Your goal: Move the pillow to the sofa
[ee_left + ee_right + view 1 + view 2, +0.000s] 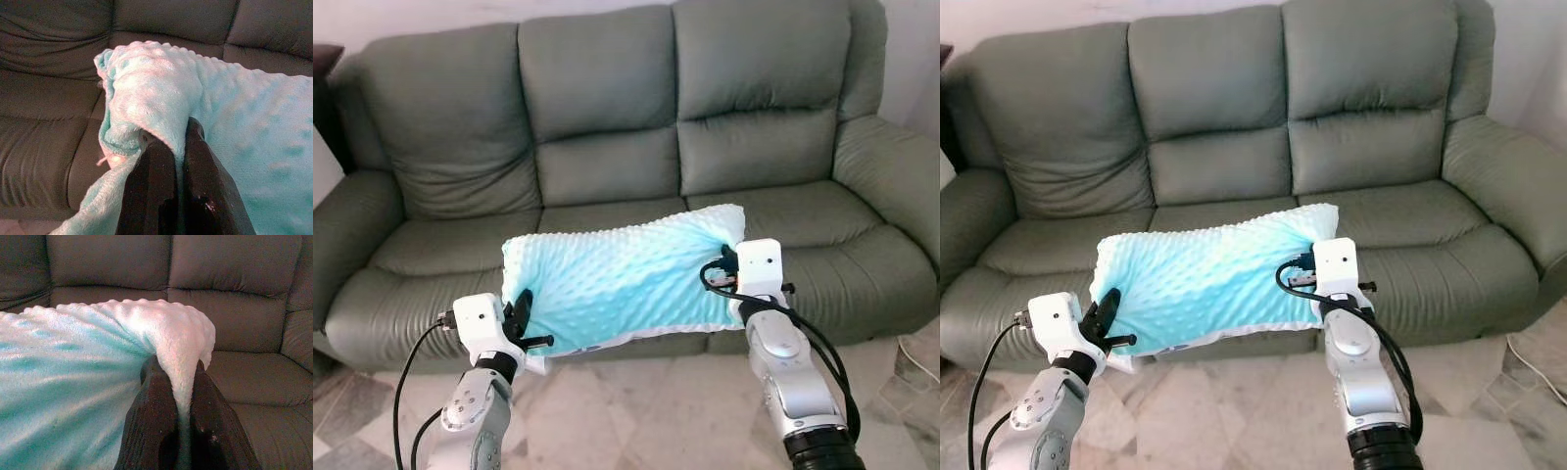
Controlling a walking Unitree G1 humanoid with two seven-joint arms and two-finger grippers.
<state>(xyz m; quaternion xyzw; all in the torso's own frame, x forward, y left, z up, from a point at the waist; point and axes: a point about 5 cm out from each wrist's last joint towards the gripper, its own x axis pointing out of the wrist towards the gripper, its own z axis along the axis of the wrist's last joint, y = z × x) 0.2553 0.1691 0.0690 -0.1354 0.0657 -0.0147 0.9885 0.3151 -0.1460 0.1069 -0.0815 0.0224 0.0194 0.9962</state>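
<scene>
Pillow [625, 285] held level in the air before the sofa [607, 117], at 6 o'clock from the middle seat. Left gripper [168, 142] pinches its left end, right gripper [177, 372] its right end. Advance both arms evenly, lower onto the cushion, then release together.

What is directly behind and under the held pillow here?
Behind the pillow, pinched by the left gripper and right gripper, lies the sofa: its middle seat cushion is largely covered. Under it, the seat's front edge is hidden.
</scene>
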